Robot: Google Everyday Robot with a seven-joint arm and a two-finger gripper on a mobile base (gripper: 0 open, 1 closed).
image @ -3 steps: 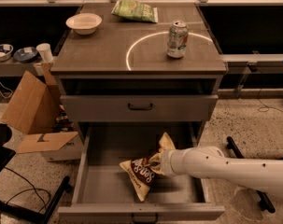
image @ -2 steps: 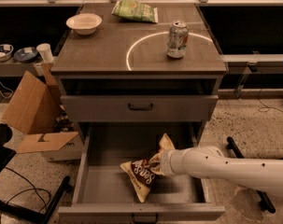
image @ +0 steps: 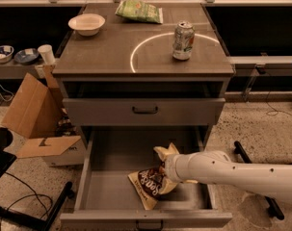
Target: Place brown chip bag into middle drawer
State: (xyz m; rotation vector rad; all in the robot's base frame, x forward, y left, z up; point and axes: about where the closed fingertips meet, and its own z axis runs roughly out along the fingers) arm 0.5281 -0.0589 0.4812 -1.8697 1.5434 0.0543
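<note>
The gripper had opened since the earlier frames, but the white arm (image: pixel 232 170) reached into the cabinet from the right just as it did a second before, and the brown chip bag (image: pixel 148 184) lay in almost the same spot. The bag rested on the flat grey floor of the open middle drawer (image: pixel 84 177), slightly right of centre. It sat askew, one tan end raised toward the back beside the arm and the other pointing at the drawer's front lip. The tool (image: pixel 165 170) sat at the bag's upper right edge, but it was open and did not grip the bag. The bag looked light, soft and crinkly, with slick film that would slip and buckle under a squeeze, and its contents would probably crush easily. A gentle pinch on a flat crimped end seam seemed the safest hold. Above, the upper drawer front (image: pixel 144 110) was closed, and the worktop (image: pixel 112 57) carried a can (image: pixel 183 41), a bowl (image: pixel 86 24) and the green chip bag (image: pixel 138 11).
</note>
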